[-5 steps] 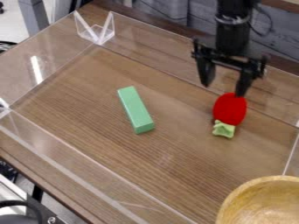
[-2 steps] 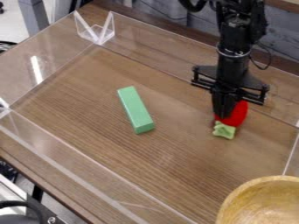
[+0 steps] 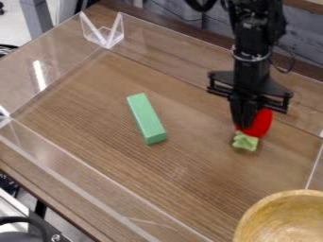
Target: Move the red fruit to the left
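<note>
I have the gripper pointing straight down at the right side of the wooden tabletop; its dark fingers are closed onto the body of the red fruit, which rests on the wood with its light green cap sticking out toward the camera, below the fingertips. The fruit sits near the right-hand clear wall, so there is little margin on that side; to its left a stretch of bare wood runs to the green block, which lies flat and well apart from the fruit. Beyond the block more bare wood reaches the left clear wall; the rim of a wooden bowl shows in the lower right corner of the view, nearer the camera than the fruit.
</note>
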`<state>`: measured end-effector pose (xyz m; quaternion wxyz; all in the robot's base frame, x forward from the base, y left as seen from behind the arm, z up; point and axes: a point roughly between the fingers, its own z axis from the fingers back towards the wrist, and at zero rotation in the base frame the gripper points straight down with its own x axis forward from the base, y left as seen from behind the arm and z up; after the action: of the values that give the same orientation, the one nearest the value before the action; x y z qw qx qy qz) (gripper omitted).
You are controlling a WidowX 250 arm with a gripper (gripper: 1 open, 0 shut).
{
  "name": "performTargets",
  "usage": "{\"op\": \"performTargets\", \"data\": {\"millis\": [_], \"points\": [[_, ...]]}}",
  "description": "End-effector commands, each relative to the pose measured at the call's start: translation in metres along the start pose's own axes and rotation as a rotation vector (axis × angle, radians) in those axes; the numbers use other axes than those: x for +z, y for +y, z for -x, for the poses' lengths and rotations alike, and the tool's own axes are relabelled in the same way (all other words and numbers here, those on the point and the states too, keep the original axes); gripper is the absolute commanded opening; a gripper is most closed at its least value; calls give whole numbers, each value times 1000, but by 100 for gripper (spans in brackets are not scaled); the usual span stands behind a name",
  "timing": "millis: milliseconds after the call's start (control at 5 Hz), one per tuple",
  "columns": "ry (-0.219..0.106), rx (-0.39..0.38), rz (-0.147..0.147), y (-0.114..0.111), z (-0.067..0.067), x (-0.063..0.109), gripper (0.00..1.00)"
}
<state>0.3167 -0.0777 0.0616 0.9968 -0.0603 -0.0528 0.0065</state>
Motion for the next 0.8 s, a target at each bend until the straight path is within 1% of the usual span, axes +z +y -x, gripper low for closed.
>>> {"op": "performTargets", "data": {"millis": [0,200,400,600], "points": [[-96,1,37,3,-11,43,0],[-119,34,46,24,-15,66,0],[-121,41,47,36,-12,76,0],[-112,26,50,36,-4,77,0]]}}
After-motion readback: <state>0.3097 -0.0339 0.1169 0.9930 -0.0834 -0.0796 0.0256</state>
